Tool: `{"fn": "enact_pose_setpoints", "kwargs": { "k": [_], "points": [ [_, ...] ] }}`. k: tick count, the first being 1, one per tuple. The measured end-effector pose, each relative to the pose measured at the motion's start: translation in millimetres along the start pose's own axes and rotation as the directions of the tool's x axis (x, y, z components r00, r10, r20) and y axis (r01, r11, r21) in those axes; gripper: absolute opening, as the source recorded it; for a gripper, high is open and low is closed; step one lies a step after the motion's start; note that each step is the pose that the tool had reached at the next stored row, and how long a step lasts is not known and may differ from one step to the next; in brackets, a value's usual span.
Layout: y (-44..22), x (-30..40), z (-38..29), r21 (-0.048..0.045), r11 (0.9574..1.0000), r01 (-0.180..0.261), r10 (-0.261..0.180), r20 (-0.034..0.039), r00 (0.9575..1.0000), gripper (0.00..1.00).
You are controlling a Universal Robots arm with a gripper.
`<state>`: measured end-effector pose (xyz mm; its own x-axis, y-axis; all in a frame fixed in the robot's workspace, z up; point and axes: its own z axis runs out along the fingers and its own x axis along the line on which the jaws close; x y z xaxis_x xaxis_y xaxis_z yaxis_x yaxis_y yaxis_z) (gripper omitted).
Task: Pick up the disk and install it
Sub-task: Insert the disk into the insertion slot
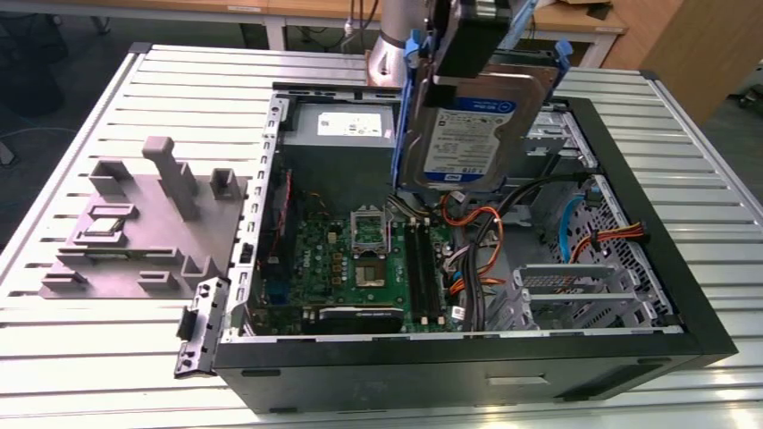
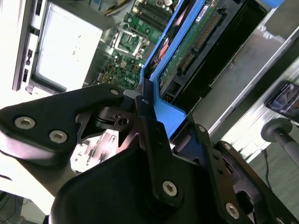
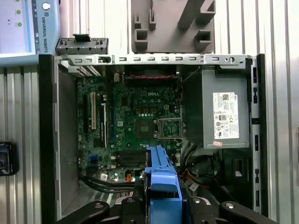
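Above the computer case [image 1: 477,375], your gripper [image 1: 459,67] is clamped on the disk [image 1: 459,125]; it hangs directly beneath, long axis upright, over the case's open interior.

Metal, plastic and paper, mostly matt finishes.
The disk [image 1: 467,134] is smooth silver-grey metal with a paper label, framed in shiny blue plastic; the tool [image 2: 161,114] is matt black with bright metal screws; the worktop [image 1: 107,349] is ribbed satin metal; at the exterior view's left, a fixture [image 1: 143,232] of matt grey plastic.
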<state>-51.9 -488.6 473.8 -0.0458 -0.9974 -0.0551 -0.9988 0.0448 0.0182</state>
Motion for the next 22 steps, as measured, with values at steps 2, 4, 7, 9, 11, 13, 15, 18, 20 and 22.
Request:
{"fn": "enact_pose_setpoints", "kwargs": {
  "k": [2, 4, 7, 9, 11, 13, 15, 18, 20, 22],
  "points": [
    [-4.0, 0.0, 0.4, 0.0, 1.0, 0.0, 0.0, 0.0001, 1.0, 0.37],
    [-4.4, 0.3, 0.6, 0.0, 1.0, 0.0, 0.0, 0.0, 1.0, 0.37],
    [-4.5, 0.5, 0.7, 0.0, 1.0, 0.0, 0.0, 0.0, 1.0, 0.37],
    [-4.6, 3.2, 0.5, 0.0, 1.0, 0.0, 0.0, 0.0, 1.0, 0.37],
    [-4.6, 3.2, 0.5, 0.0, 1.0, 0.0, 0.0, 0.0, 1.0, 0.37],
    [-4.6, 3.2, 0.5, 0.0, 1.0, 0.0, 0.0, 0.0001, 1.0, 0.37],
    [-4.6, 3.3, 0.5, 0.0, 1.0, 0.001, -0.001, 0.0001, 1.0, 0.37],
    [-4.6, 3.8, 0.5, 0.0, 1.0, 0.001, -0.001, 0.0, 1.0, 0.37],
    [-4.8, 4.9, 0.4, 0.0, 1.0, 0.001, -0.001, -0.0003, 1.0, 0.37],
    [-4.8, 8.4, 0.4, 0.0, 1.0, 0.001, -0.001, -0.0002, 1.0, 0.37]
  ]
}}
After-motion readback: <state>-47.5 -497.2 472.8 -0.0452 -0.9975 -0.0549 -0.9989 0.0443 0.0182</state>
